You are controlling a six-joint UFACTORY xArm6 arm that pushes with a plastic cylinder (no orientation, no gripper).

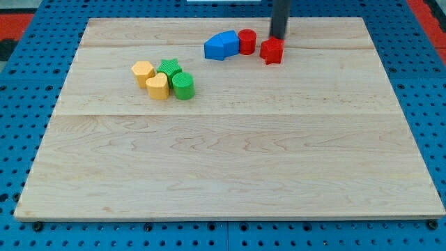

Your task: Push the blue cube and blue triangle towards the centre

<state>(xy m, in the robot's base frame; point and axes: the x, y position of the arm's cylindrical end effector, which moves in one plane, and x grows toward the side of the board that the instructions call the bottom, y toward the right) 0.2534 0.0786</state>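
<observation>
A blue cube [213,48] and a blue triangle [228,43] lie joined together near the view's top, left of centre-right. A red cylinder [247,41] touches the cube's right side. A red star-like block [272,50] sits just right of the cylinder. My tip [278,37] is the lower end of the dark rod, right behind the red star block, to the right of the red cylinder and well right of the blue blocks.
A cluster lies on the view's left: a yellow hexagon [143,71], a yellow heart [158,87], a green star [168,68] and a green cylinder [183,86]. The wooden board [230,167] sits on a blue pegboard.
</observation>
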